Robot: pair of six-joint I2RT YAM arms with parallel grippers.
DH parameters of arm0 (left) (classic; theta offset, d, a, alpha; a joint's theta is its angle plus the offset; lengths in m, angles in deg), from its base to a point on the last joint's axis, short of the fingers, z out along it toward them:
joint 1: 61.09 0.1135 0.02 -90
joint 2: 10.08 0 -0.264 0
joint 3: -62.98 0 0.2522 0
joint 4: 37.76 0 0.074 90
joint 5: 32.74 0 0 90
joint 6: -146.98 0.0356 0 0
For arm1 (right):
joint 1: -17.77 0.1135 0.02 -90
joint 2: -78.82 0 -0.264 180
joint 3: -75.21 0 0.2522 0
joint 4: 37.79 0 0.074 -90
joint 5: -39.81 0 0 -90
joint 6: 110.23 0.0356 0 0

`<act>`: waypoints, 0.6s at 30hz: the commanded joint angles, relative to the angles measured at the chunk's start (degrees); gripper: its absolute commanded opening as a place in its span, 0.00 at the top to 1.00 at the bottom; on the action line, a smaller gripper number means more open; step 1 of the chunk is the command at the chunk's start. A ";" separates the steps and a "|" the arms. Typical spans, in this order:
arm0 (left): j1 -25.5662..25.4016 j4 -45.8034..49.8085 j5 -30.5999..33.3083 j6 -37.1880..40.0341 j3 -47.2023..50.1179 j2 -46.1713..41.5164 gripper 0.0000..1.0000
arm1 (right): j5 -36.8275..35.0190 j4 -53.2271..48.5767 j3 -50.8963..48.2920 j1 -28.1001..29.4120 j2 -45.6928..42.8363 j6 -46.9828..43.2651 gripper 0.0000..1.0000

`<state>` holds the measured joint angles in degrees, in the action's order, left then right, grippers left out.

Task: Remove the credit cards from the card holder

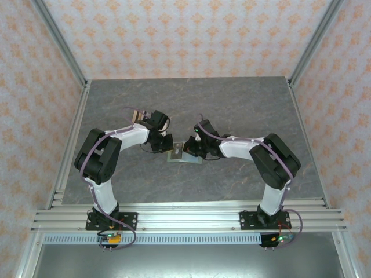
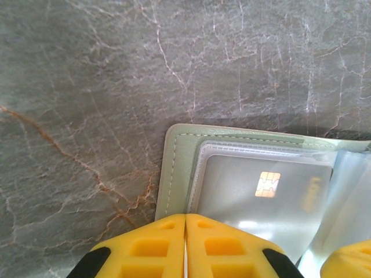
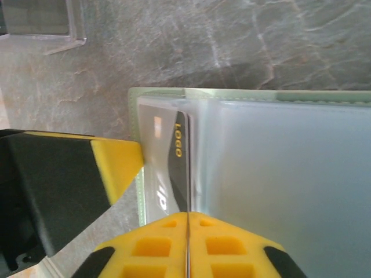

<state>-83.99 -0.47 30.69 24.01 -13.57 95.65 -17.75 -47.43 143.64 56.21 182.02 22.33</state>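
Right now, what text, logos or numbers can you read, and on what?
"LOGO": gold letters on the dark card, right wrist view.
Large pale letters lower on the same card: partly hidden, possibly "ip", not certain.
Pale card in its clear sleeve: a gold chip and a faint mark to its right, too blurred to read.
Top view: anything printed is too small to read.

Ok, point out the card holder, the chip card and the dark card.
card holder [image 2: 177,174]: left wrist view, green stitched border.
chip card [image 2: 243,202]: left wrist view, grey face.
dark card [image 3: 171,174]: right wrist view, black face.
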 commanded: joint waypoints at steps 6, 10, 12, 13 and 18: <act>-1.08 0.64 2.82 0.67 2.75 2.00 0.92 | 1.19 3.66 0.60 -0.29 2.88 1.55 0.86; -1.02 0.62 2.92 0.68 3.01 1.76 0.92 | -0.82 1.37 1.21 -0.28 3.27 1.12 0.86; -1.03 0.60 3.09 0.55 3.11 1.67 0.92 | -1.24 0.89 1.40 -0.28 3.63 1.18 0.85; -1.06 0.56 3.10 0.56 3.11 1.71 0.92 | -1.69 0.58 1.42 -0.37 3.74 1.35 0.84; -1.07 0.46 2.75 0.48 3.37 1.71 0.92 | -2.04 0.48 1.66 -0.33 4.38 1.12 0.83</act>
<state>-83.99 -1.71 30.65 24.01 -12.80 95.30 -17.70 -45.55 143.99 56.21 184.75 23.49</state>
